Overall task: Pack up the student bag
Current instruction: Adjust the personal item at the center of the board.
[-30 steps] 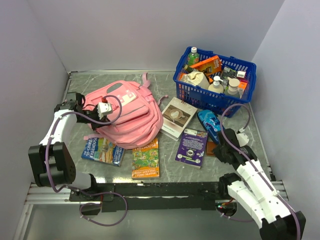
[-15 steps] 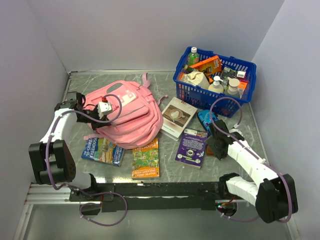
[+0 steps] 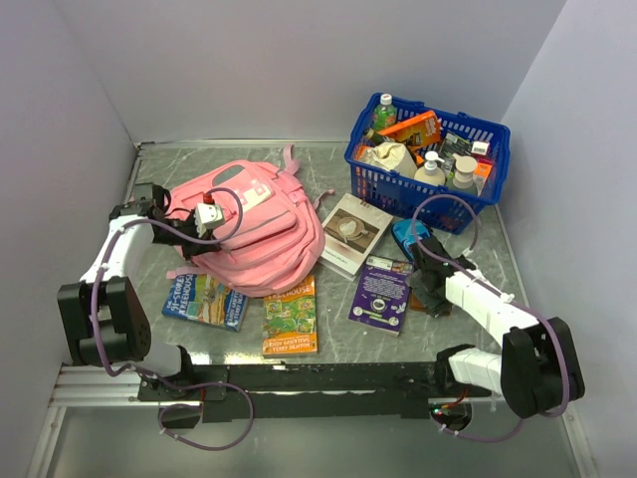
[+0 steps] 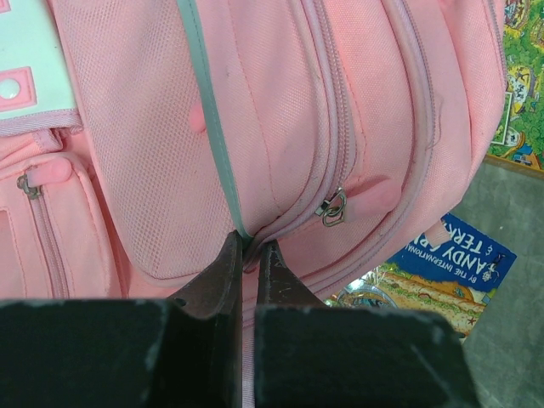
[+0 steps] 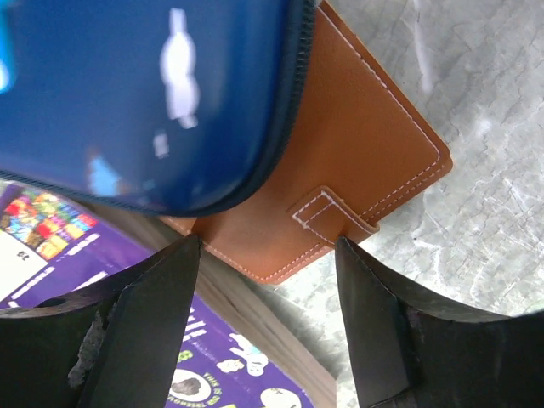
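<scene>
From above, the table (image 3: 328, 344) is a grey marbled slab, boxed in by plain pale walls on the left, back and right. The backpack (image 3: 261, 227), pink and soft, lies in the left half of the table, a strap trailing toward the back edge. The left gripper (image 3: 199, 231) rests on the backpack's left side. A blue basket (image 3: 398, 189) full of bottles and packets stands in the back right corner. Two picture books (image 3: 204, 301) (image 3: 291, 319) lie along the front edge, touching the backpack's lower rim. A white book (image 3: 355, 232) and a purple book (image 3: 381, 292) lie mid-table. To their right are a blue case (image 3: 410, 237) and a brown wallet (image 3: 426, 302), with the right gripper (image 3: 426, 274) low over them.

The left wrist camera is filled with pink fabric of the backpack (image 4: 280, 127). The left gripper (image 4: 248, 251) has its fingers pressed together on a thin fold of cloth where a grey seam meets a zip line. A metal zip pull (image 4: 333, 206) hangs just beside them. A picture book (image 4: 442, 272) pokes out beneath the backpack, on the grey table (image 4: 510, 331).

At the right wrist, the right gripper (image 5: 268, 246) stands with its fingers wide apart, straddling a corner of the wallet (image 5: 357, 161) without holding it. The blue case (image 5: 153, 85) overlaps the wallet's upper side. The purple book (image 5: 51, 255) lies at lower left, and the marbled table (image 5: 476, 110) shows at right.
</scene>
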You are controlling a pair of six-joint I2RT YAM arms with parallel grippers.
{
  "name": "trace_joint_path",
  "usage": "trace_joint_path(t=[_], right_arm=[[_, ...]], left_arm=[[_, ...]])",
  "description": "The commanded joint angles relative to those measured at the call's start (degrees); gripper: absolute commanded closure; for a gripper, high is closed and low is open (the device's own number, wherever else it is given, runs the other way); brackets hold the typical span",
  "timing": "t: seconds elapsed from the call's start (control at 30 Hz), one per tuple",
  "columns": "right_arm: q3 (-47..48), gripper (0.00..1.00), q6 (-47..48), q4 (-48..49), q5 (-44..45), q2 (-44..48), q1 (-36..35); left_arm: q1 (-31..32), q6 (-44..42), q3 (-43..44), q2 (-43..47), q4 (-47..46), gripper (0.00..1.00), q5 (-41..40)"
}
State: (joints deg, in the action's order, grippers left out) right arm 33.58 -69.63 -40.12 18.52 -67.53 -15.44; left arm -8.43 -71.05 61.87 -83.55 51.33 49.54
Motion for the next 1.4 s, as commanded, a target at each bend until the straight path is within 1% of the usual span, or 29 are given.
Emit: trace_joint_path(t=[0.0,0.13,0.2,0.23,0.3,0.37,0.43,0.53,0.6,0.67,0.7,0.73,0.83,0.9,1.0,1.37], right_arm=[[-3.4,0.29,-2.4,1.4,-2.3,0.4,0.2],[-5.6,0.33,-1.7,-0.5,-3.9,4.2,0.3],[-7.2,0.37,-1.6,-1.7,-4.9,6.5,0.2],[-7.7,0.38,-1.4,-2.4,-5.1,9.5,0.3],[-9.1,0.44,0.0,-4.4,-6.2,12.9,0.2],[-9.3,0.45,-0.6,-8.7,-6.5,18.3,0.2],[-8.5,0.45,-0.1,-10.5,-6.5,22.9,0.2],[-5.5,0.42,0.8,-13.0,-3.4,24.9,0.2],[-2.9,0.4,1.9,-13.7,-1.7,23.9,0.3],[0.8,0.38,2.6,-13.4,-0.8,20.3,0.5],[1.8,0.37,3.3,-12.8,-0.9,17.1,0.6],[3.8,0.33,3.4,-12.6,-0.8,15.4,0.7],[6.7,0.29,2.9,-10.9,0.1,9.4,0.6],[8.2,0.3,2.6,-9.5,0.4,6.0,0.7],[10.0,0.3,1.2,-10.2,0.3,2.1,0.6],[11.1,0.32,-4.5,-16.6,4.1,-6.3,0.6]], left_arm=[[-0.2,1.0,1.3,-0.7,1.5,0.99,1.1],[-0.3,0.7,1.6,-1.0,1.8,0.99,1.2],[-0.3,0.8,1.9,-1.1,1.8,0.99,1.1],[-0.2,0.8,1.9,-1.3,1.9,0.99,1.1],[-0.2,0.6,2.4,-1.3,2.5,0.99,1.2],[-0.3,0.5,2.6,-1.4,2.7,0.99,1.1],[-0.3,0.4,2.7,-1.4,2.8,0.99,1.2],[-0.2,0.4,2.9,-1.5,3.1,0.99,1.3],[-0.3,0.3,3.2,-1.7,3.3,0.99,1.5],[-0.3,0.1,3.5,-1.6,3.9,0.99,1.5],[-0.2,0.0,3.6,-1.6,4.1,0.99,1.4],[-0.3,-0.1,3.7,-1.7,4.3,0.99,1.2],[-0.3,-0.3,3.7,-1.8,4.4,0.99,0.6],[-0.2,-0.4,3.9,-1.8,4.7,0.99,0.4],[-0.3,-0.2,4.0,-1.9,4.7,0.99,0.0],[-0.3,-0.9,3.3,-2.0,4.1,0.99,-0.3]])
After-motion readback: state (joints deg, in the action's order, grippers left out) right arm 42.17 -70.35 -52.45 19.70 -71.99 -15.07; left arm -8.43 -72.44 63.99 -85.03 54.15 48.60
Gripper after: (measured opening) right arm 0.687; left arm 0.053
